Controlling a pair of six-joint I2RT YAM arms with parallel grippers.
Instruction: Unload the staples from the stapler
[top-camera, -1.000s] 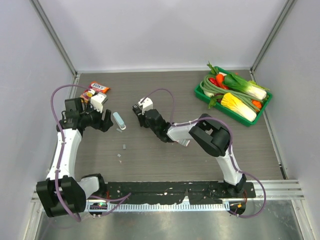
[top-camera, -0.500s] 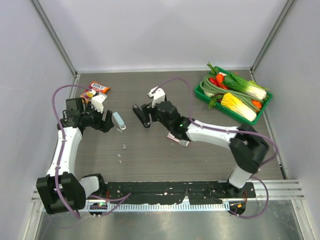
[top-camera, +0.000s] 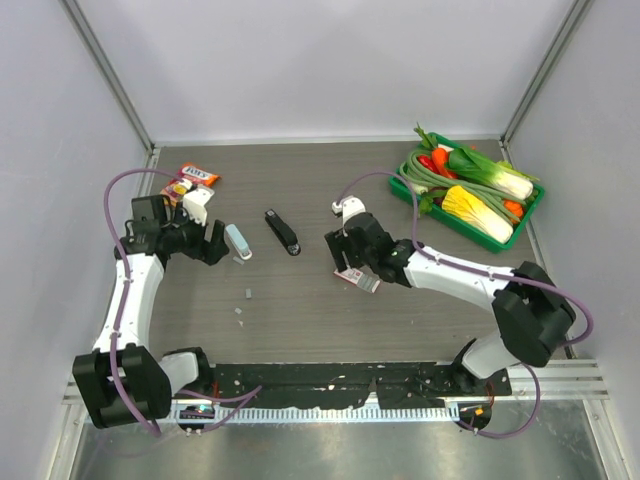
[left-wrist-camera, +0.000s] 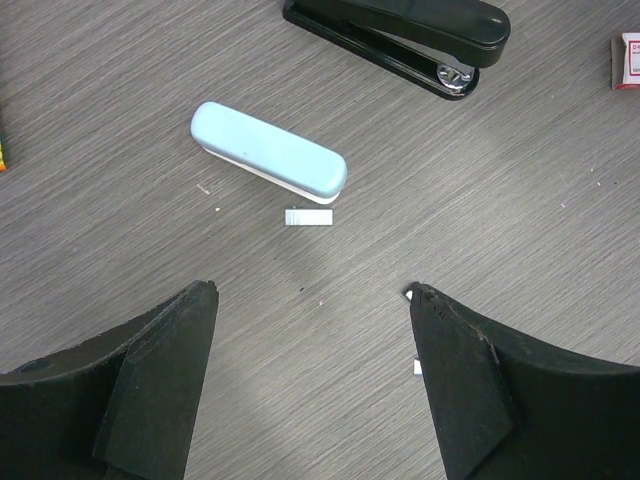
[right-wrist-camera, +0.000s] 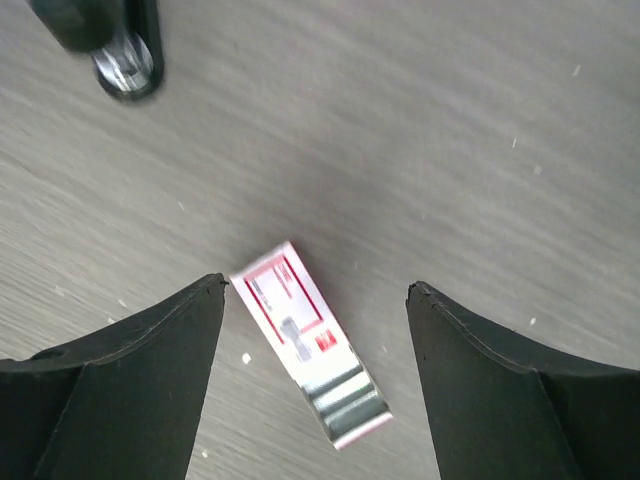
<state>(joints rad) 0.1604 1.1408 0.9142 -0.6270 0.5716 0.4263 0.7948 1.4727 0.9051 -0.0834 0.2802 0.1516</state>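
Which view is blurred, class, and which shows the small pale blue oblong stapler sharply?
Right wrist view: blurred, the grey wood-grain tabletop smeared and the black desk stapler soft in the top-left corner. Left wrist view: crisp, the small pale blue oblong stapler sharp-edged with a thin shadow. Top external view: evenly lit.

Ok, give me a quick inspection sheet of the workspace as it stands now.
Surface: grey wood-grain table, small pale specks.
Job's things: pale blue stapler lying flat, closed, in neither hand; small pale strip, likely staples, beside it.
Also on the table: black stapler; pink-and-white packet; snack packet; green tray of vegetables.
Hands: left hand open, empty, facing the pale blue stapler; right hand open, empty, over the pink-and-white packet.
Cables: purple cables loop off both arms; no snag seen.
Surroundings: pale walls on three sides; metal rail at near edge.
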